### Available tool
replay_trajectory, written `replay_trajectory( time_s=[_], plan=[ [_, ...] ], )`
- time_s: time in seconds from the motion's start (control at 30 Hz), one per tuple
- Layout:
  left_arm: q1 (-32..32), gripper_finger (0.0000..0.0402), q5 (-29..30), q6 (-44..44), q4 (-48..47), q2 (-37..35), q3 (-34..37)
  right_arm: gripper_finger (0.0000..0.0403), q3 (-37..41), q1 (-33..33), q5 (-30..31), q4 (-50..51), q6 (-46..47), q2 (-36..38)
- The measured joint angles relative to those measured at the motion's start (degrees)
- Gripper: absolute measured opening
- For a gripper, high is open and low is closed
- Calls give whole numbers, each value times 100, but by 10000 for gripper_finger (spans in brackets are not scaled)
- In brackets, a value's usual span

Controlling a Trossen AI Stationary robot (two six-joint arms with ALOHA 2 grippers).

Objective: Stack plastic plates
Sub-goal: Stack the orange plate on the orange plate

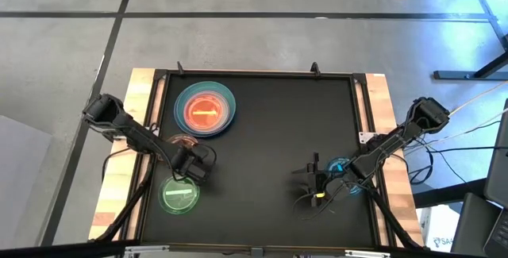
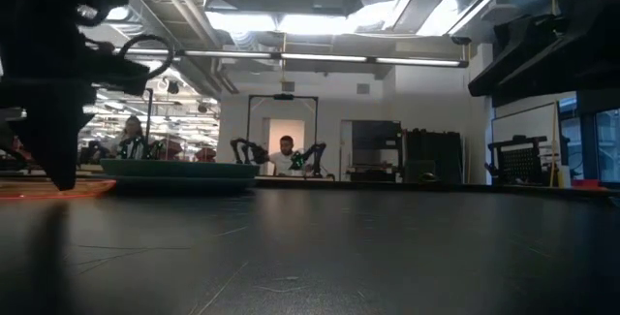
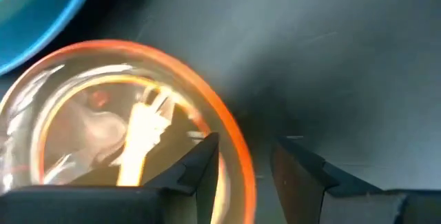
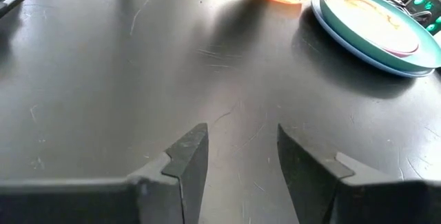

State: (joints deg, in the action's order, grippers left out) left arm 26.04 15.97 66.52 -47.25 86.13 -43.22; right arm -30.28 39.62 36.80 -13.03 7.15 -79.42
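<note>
A stack of plates (image 1: 205, 109) stands at the far left of the table: blue at the bottom, teal above it, a pink and orange-red plate with a bar mark on top (image 4: 372, 18). A small translucent orange-brown plate (image 3: 103, 120) lies flat on the table just nearer than the stack (image 1: 181, 141). A translucent green plate (image 1: 180, 195) lies by the near edge. My left gripper (image 3: 247, 172) is open, low over the orange-brown plate's rim. My right gripper (image 4: 241, 155) is open above bare table at the near right (image 1: 316, 180). My left gripper comes from above with its fingers astride the orange-brown plate's rim (image 3: 240, 156): one finger (image 3: 201, 165) over the inside, the other (image 3: 300, 172) outside. The plate lies flat on the table. Whether either finger touches the rim, I cannot tell.
The black mat (image 1: 278, 131) is bare through its middle and far right. A raised frame with wooden strips (image 1: 144, 91) borders the table. Something blue (image 1: 340, 166) shows under the right wrist; what it is I cannot tell. A person sits far behind the table (image 2: 286, 155).
</note>
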Motion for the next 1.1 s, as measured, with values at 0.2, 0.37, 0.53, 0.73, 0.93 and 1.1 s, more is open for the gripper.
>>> replay_trajectory(
  time_s=[0.2,0.37,0.53,0.73,0.93,1.1],
  plan=[
    [7,121,190,92,-29,0,179,166,0,0,-4,-2,1,0],
    [4,104,162,109,7,-4,319,166,0,-2,-11,-1,3,0],
    [7,44,197,194,40,-11,356,166,0,-1,-13,-1,-12,0],
    [49,6,303,95,-373,2,210,166,0,-2,-13,3,-12,0],
    [72,3,-204,203,-588,2,-47,166,0,0,-12,71,-14,0],
    [225,2,-473,-299,-664,2,-537,166,0,9,-13,73,-8,0]
  ],
)
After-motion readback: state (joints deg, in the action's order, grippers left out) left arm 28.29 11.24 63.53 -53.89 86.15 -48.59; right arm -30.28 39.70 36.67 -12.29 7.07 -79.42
